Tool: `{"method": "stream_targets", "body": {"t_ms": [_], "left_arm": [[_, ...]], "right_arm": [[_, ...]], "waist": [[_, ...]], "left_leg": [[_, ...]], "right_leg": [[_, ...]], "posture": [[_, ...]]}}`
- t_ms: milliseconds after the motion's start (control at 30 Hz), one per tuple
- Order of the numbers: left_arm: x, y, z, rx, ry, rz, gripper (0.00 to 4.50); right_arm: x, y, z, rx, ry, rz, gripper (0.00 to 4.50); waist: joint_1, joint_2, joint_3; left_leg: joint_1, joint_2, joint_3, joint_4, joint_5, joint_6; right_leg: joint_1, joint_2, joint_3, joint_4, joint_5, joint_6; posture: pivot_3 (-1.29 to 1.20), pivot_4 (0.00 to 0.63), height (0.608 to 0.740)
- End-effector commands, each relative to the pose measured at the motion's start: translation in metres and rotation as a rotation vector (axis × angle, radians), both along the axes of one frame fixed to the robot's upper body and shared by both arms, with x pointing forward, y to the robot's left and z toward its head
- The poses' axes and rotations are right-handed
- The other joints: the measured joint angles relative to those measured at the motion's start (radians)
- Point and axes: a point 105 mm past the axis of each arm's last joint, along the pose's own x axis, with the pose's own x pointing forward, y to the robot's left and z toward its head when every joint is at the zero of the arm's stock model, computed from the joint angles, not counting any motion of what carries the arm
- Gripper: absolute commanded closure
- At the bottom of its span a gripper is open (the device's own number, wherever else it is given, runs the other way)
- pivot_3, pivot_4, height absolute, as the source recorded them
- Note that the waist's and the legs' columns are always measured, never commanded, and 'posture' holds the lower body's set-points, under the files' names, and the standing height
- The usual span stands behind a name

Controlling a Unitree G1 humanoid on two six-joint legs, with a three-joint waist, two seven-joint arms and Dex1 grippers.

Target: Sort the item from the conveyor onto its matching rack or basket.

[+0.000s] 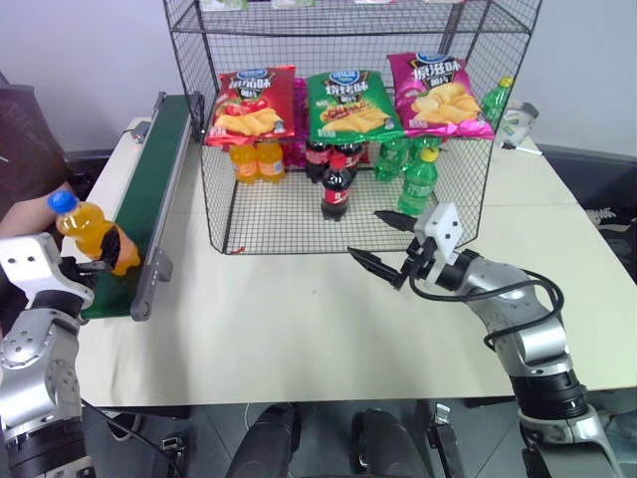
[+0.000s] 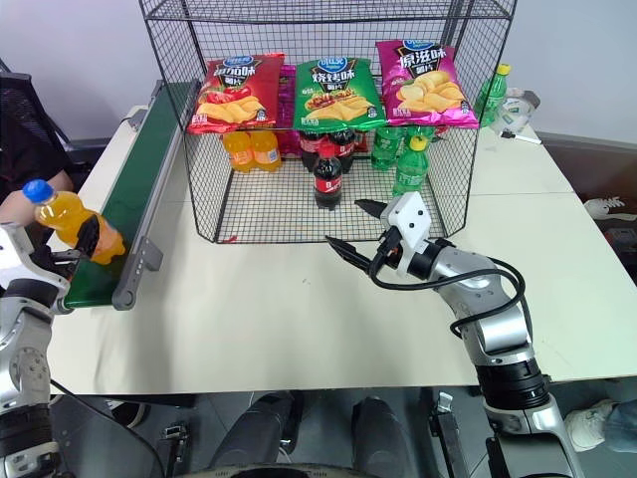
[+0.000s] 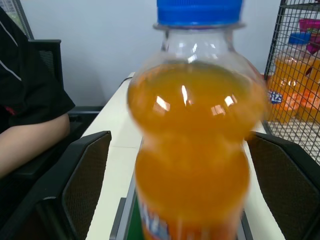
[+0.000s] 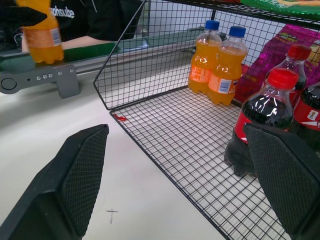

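At near end of belt: orange soda bottle (image 1: 92, 234), blue cap, tilted, cap leaning toward robot's left, base over conveyor (image 1: 149, 179).
L gripper (image 3: 190, 165): fingers (image 3: 82, 175) spread wide, one each side of bottle body; bottle sits between them; contact not clear, so can't say it's held.
R gripper (image 1: 386, 242): open, fingers apart w/ nothing between, hovering over white surface (image 1: 299, 329) just in front of rack's open side.
Rack (image 1: 348, 119): black wire cage on surface, beside conveyor, to its right.
Rack floor: 2 orange sodas (image 4: 220, 62) at back left; cola bottles w/ red caps (image 1: 335, 179) mid; green bottles w/ yellow caps (image 1: 416, 177) right.
Rack shelf above: 3 chip bags – red (image 1: 251, 105), green (image 1: 350, 105), pink (image 1: 436, 95).
Outside rack, far right: another green bottle (image 1: 495, 100) on surface.
Person: forearm (image 3: 30, 145) & dark sleeve past conveyor, on robot's left.
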Motion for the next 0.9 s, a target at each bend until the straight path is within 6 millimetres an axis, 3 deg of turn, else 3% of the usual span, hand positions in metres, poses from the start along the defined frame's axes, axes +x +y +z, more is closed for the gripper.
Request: {"method": "stream_targets", "body": {"t_ms": [33, 100, 133, 333, 467, 533, 633, 767, 900], "left_arm": [[-0.002, 0.000, 0.014, 0.042, -0.035, -0.002, 0.91], [-0.003, -0.002, 0.014, 0.041, -0.034, -0.006, 1.82], [-0.003, -0.003, 0.014, 0.041, -0.034, -0.008, 2.02], [-0.002, -0.006, 0.026, 0.062, -0.063, -0.019, 2.04], [0.000, -0.020, 0.052, 0.089, -0.127, -0.097, 2.04], [0.002, -0.037, 0.066, 0.086, -0.156, -0.188, 2.04], [0.007, -0.080, 0.079, 0.059, -0.152, -0.408, 2.04], [0.012, -0.120, 0.075, 0.064, -0.101, -0.555, 2.04], [0.034, -0.152, 0.060, 0.039, -0.064, -0.575, 2.04]], "right_arm": [[-0.003, 0.005, 0.013, 0.013, -0.054, 0.023, 0.00], [-0.004, 0.005, 0.013, 0.013, -0.053, 0.023, 0.00], [-0.004, 0.004, 0.013, 0.012, -0.053, 0.023, 0.00], [-0.005, 0.005, 0.013, 0.009, -0.048, 0.027, 0.00], [-0.005, 0.004, 0.012, 0.006, -0.045, 0.030, 0.00], [-0.005, 0.004, 0.012, 0.004, -0.043, 0.032, 0.00], [-0.006, 0.005, 0.011, 0.001, -0.039, 0.040, 0.00], [-0.006, 0.006, 0.011, 0.002, -0.040, 0.042, 0.00], [-0.009, 0.007, 0.012, 0.004, -0.042, 0.044, 0.00]], "waist": [[0.000, 0.000, 0.000], [0.000, 0.000, 0.000], [0.000, 0.000, 0.000], [0.000, 0.000, 0.000], [0.001, 0.000, 0.000], [0.001, -0.001, 0.000], [0.003, -0.001, 0.000], [-0.001, 0.000, 0.000], [-0.004, 0.000, 0.000]], "left_leg": [[0.000, 0.000, 0.000, 0.000, 0.000, 0.000], [0.000, 0.000, 0.000, 0.000, 0.000, 0.000], [0.000, 0.000, 0.000, 0.000, 0.000, 0.000], [0.000, 0.000, 0.000, 0.000, 0.000, 0.000], [0.000, 0.000, 0.000, 0.000, 0.000, 0.000], [0.000, 0.000, 0.000, 0.001, 0.000, 0.000], [-0.001, 0.000, 0.000, 0.001, 0.000, 0.000], [0.000, 0.000, 0.000, 0.002, 0.000, 0.000], [0.000, 0.000, 0.000, 0.000, 0.000, 0.000]], "right_leg": [[0.000, 0.000, 0.000, 0.000, 0.000, 0.000], [0.000, 0.000, 0.000, 0.000, 0.000, 0.000], [0.000, 0.000, 0.000, 0.000, 0.000, 0.000], [0.000, 0.000, 0.000, 0.000, 0.000, 0.000], [0.000, 0.000, 0.000, 0.000, -0.001, -0.001], [0.000, 0.000, 0.000, 0.000, -0.001, -0.001], [0.000, 0.000, -0.001, 0.000, -0.001, -0.001], [0.002, 0.000, 0.000, 0.000, -0.001, -0.001], [0.003, 0.001, 0.001, 0.001, 0.000, 0.000]], "posture": [[0.00, 0.150, 0.740], [0.00, 0.150, 0.740], [0.00, 0.150, 0.740], [0.00, 0.150, 0.740], [0.00, 0.150, 0.740], [0.00, 0.150, 0.740], [0.00, 0.150, 0.740], [0.00, 0.150, 0.740], [0.00, 0.150, 0.740]]}}
